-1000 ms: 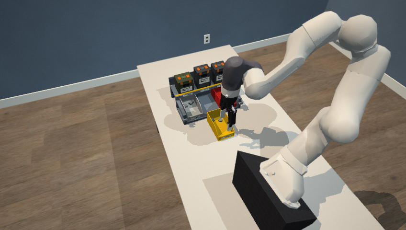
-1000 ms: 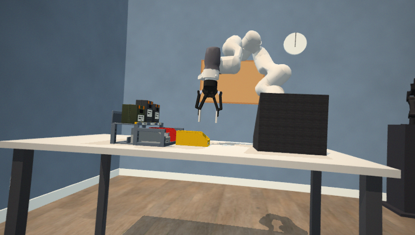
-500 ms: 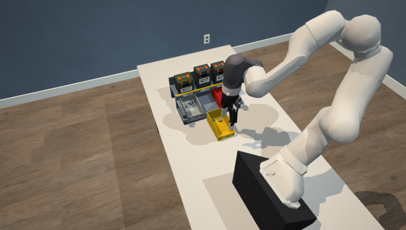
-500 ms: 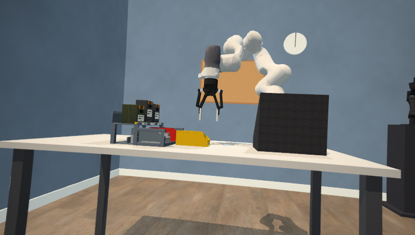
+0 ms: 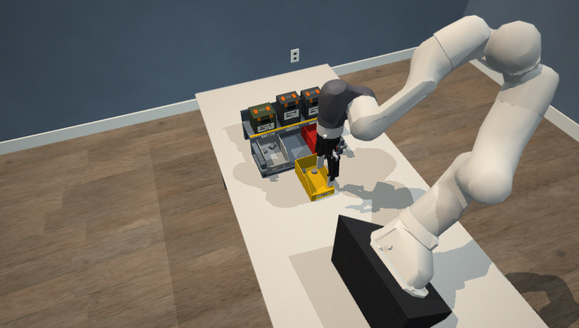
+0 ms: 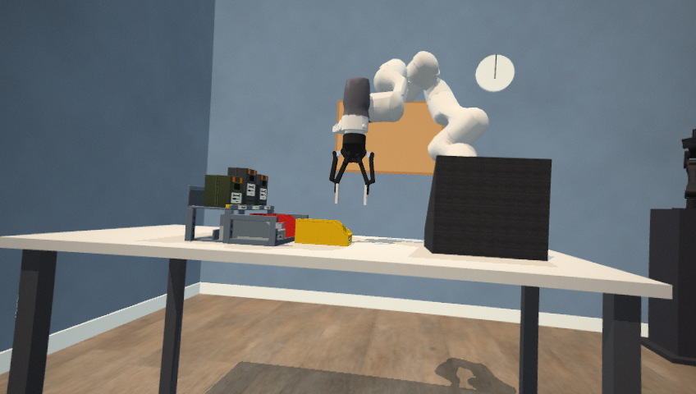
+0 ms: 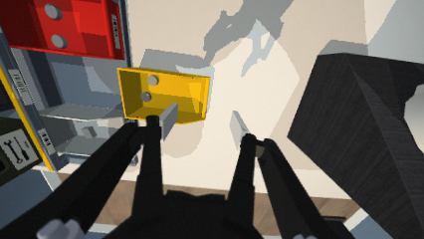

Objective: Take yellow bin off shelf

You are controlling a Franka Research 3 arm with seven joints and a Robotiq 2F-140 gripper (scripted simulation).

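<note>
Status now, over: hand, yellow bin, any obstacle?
Hand open, empty, above table. Yellow bin flat on table, two parts inside. Nothing between them.

Top cam: high, angled down the table (image 5: 259, 227). Exterior: low, table height, side-on. Wrist: looks straight down. All share the yellow bin (image 5: 313, 178).

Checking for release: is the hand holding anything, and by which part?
Nothing. The hand hangs open above the yellow bin, which sits on the table.

Yellow bin (image 5: 314, 178), red bin (image 5: 309, 135), grey shelf (image 5: 259, 162), black claw (image 6: 350, 201), white table (image 5: 263, 227)
</note>
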